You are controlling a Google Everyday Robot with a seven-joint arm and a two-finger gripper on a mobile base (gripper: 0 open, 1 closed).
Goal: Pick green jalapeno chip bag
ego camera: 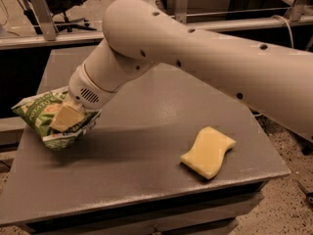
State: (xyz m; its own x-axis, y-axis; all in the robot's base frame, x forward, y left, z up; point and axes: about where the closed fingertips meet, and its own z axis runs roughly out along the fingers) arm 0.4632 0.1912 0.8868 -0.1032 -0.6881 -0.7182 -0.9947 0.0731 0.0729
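Over our surface by its left edge, our end effector clamps the green jalapeno chip bag; lifting has begun.

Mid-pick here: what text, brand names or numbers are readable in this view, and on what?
green jalapeno chip bag, gripped by the hand at the left edge of the table: white lettering and a small orange-red logo, both too blurred to read.
yellow sponge, arm, table: no text visible.

Green jalapeno chip bag: crinkled, tilted, at left edge of table, clamped in pincer.
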